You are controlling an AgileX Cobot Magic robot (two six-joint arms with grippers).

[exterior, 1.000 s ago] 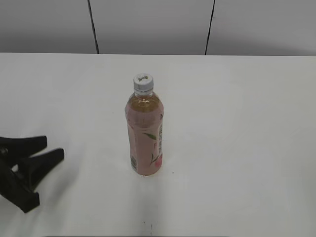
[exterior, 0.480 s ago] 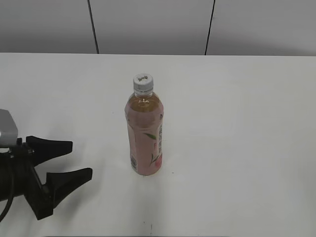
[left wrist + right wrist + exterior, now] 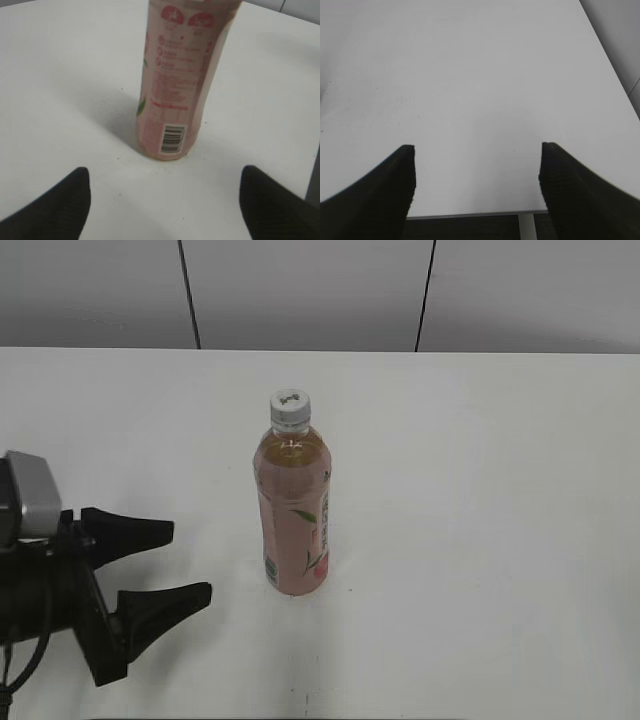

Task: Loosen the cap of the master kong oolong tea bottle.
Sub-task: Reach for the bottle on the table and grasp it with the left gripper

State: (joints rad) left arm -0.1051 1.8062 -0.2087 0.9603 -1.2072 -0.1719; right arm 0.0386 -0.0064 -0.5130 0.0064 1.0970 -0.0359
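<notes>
Clearly the master kong oolong tea bottle (image 3: 293,510) is nearly full, so I judge it fairly heavy and steady on its base, though its tall slim shape could tip under a sideways push; the clear plastic wall is smooth, likely slippery, and would dent if squeezed hard. I would take it around the labelled middle of the body, where the pink wrap gives some grip, leaving the cap (image 3: 289,406) free. That ribbed white cap should bite well for twisting. The bottle stands upright on the white counter (image 3: 480,490), straight ahead of my left hand (image 3: 170,565) and a short way beyond its fingertips, not touching. My left hand is spread wide with nothing in it, fingers pointed at the bottle's lower half. My right hand (image 3: 476,165) is also spread wide and empty, looking over bare counter; the bottle is outside its view, so I cannot say exactly how far off it lies.
</notes>
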